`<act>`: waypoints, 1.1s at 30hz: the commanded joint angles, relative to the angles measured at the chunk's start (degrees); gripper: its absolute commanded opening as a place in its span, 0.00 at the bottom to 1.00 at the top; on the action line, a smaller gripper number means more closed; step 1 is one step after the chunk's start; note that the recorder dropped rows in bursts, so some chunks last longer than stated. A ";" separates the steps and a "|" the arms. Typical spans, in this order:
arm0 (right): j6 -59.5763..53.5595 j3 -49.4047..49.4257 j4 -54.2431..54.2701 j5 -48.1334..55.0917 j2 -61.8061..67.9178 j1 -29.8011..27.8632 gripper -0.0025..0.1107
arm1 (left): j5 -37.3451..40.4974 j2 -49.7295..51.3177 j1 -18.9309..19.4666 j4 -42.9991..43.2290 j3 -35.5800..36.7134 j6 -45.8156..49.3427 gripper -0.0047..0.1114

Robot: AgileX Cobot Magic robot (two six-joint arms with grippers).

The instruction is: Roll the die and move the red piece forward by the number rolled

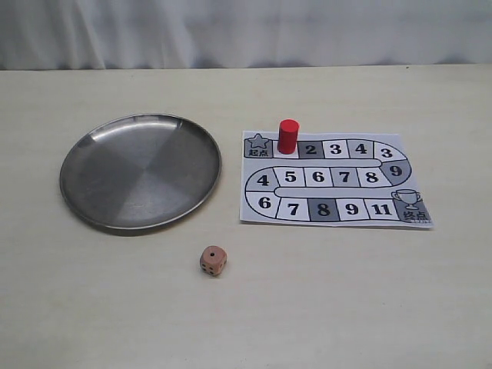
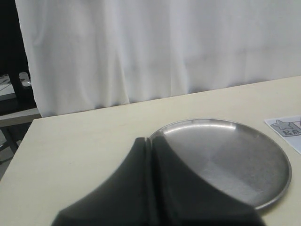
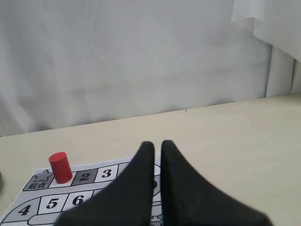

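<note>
The die (image 1: 213, 260) lies on the bare table in front of the round steel plate (image 1: 140, 171), one pip showing on top. The red piece (image 1: 287, 136) stands upright on the printed board (image 1: 335, 178), on the square between the star and the 2. Neither gripper appears in the exterior view. My left gripper (image 2: 149, 139) is shut and empty, held high and well back from the plate (image 2: 225, 155). My right gripper (image 3: 157, 143) is shut with only a thin slit between its fingers, held back in front of the board (image 3: 84, 188), with the red piece (image 3: 60, 167) off to one side.
A white curtain hangs behind the table's far edge. The board's numbered track runs in a snake to a trophy square (image 1: 411, 204) at its right front corner. Its star corner (image 2: 288, 129) shows beside the plate in the left wrist view.
</note>
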 commanded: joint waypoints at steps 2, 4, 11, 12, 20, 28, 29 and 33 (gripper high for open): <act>-0.21 0.18 0.25 3.54 -0.58 -0.42 0.06 | -0.55 -0.06 -0.48 -0.11 0.10 -0.05 0.04; -0.21 0.18 0.25 4.36 -0.58 -0.42 0.06 | -0.55 -0.06 -0.48 -0.11 0.10 -0.05 0.04; -0.49 0.18 0.07 4.53 -0.58 -0.42 0.06 | -0.55 -0.06 -0.48 -0.11 0.10 -0.05 0.04; -0.49 0.18 0.07 4.53 -0.58 -0.42 0.06 | -0.55 -0.06 -0.48 -0.11 0.10 -0.05 0.04; -0.49 0.18 1.28 4.55 -0.58 -0.42 0.06 | -0.55 -0.06 -0.48 -0.11 0.10 -0.05 0.04; -0.49 0.18 1.28 4.55 -0.58 -0.42 0.06 | -0.55 -0.06 -0.48 -0.11 0.10 -0.05 0.04; -0.49 0.18 1.28 4.55 -0.58 -0.42 0.06 | -0.55 -0.06 -0.48 -0.11 0.10 -0.05 0.04; -0.49 0.18 1.28 4.55 -0.58 -0.42 0.06 | -0.55 -0.06 -0.48 -0.11 0.10 -0.05 0.04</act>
